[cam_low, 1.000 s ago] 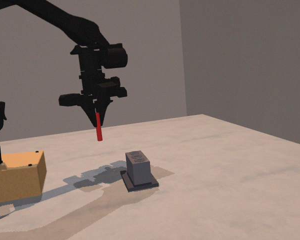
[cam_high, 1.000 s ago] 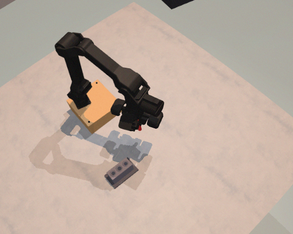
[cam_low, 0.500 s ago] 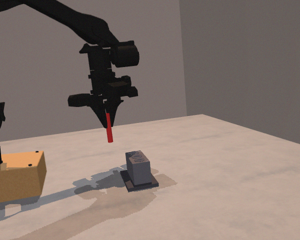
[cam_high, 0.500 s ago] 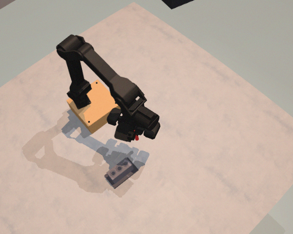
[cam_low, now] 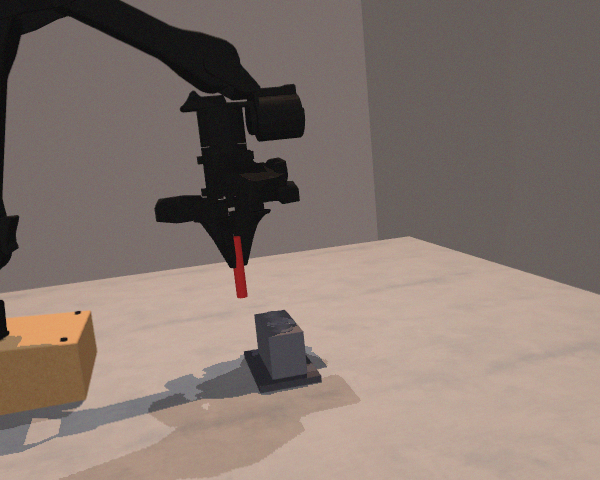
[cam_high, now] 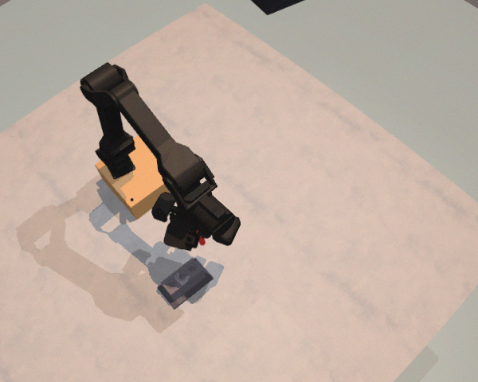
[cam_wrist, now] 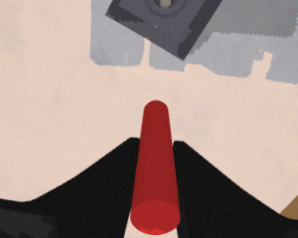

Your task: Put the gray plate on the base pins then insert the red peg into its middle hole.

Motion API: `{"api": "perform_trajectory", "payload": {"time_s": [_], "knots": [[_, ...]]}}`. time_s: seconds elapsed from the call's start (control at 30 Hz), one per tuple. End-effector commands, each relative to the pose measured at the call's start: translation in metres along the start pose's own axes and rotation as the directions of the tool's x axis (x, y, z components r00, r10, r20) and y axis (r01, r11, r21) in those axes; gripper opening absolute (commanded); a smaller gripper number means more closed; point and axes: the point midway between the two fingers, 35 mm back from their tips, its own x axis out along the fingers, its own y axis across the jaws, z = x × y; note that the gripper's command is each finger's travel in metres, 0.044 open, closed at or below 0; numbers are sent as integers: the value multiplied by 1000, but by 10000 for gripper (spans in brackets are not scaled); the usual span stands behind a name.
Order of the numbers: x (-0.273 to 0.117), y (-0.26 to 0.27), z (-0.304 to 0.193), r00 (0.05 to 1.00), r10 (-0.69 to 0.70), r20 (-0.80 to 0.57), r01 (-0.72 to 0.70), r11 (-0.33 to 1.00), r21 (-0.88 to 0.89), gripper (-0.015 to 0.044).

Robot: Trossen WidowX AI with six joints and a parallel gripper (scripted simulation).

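My gripper point(cam_high: 197, 237) point(cam_low: 236, 258) point(cam_wrist: 155, 149) is shut on the red peg point(cam_high: 200, 239) point(cam_low: 240, 276) point(cam_wrist: 155, 166), which hangs upright from the fingers. The gray plate point(cam_high: 186, 276) point(cam_low: 280, 345) lies flat on the dark base point(cam_high: 171, 299) point(cam_low: 269, 382), with holes in its top. The peg's lower end hangs well above the table, a little short of the plate and to its left in the exterior view. In the wrist view the plate lies ahead of the peg's tip, with a pin showing in one hole.
An orange block point(cam_high: 139, 185) point(cam_low: 31, 356) carries the arm's foot at the left. The pinkish table top point(cam_high: 313, 205) point(cam_low: 445, 335) ends at grey floor in the top view and grey walls stand behind in the exterior view.
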Motion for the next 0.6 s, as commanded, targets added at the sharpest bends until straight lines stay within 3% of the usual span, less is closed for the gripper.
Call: {"api": "perform_trajectory", "payload": {"time_s": [0.0,0.57], "knots": [[0,0,10,1000,-3,-4,3,1000,-5,0],[0,-8,63,1000,-7,-3,7,1000,-21,0]]}}
